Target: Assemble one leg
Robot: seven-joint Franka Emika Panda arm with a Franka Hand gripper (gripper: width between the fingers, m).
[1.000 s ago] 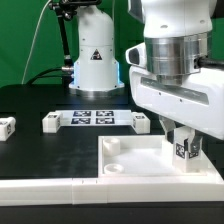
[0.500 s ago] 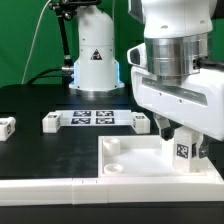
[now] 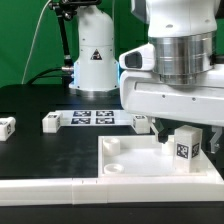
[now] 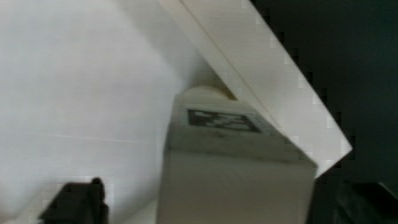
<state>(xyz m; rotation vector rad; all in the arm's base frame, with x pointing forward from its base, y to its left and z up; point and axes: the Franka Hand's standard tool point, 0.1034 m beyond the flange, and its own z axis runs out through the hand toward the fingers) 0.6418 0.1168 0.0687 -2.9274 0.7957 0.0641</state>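
The leg (image 3: pixel 185 148), a small white block with a black-and-white tag, stands upright in the near corner of the large flat white panel (image 3: pixel 135 158) on the exterior view's right. My gripper (image 3: pixel 190 131) hangs just above and around its top, fingers spread and off the leg. In the wrist view the leg (image 4: pixel 231 160) stands between my dark fingers (image 4: pixel 75 202), with a gap showing beside it, and my gripper (image 4: pixel 222 208) is open. The panel's edge (image 4: pixel 267 80) runs diagonally past the leg.
Another small white block (image 3: pixel 6 126) lies at the exterior view's far left. The marker board (image 3: pixel 95 118) lies mid-table with small white pieces at each end. A long white bar (image 3: pixel 50 185) runs along the front. The arm's base (image 3: pixel 95 60) stands behind.
My gripper has opened. The leg, held between the fingers before, now stands free on the panel.
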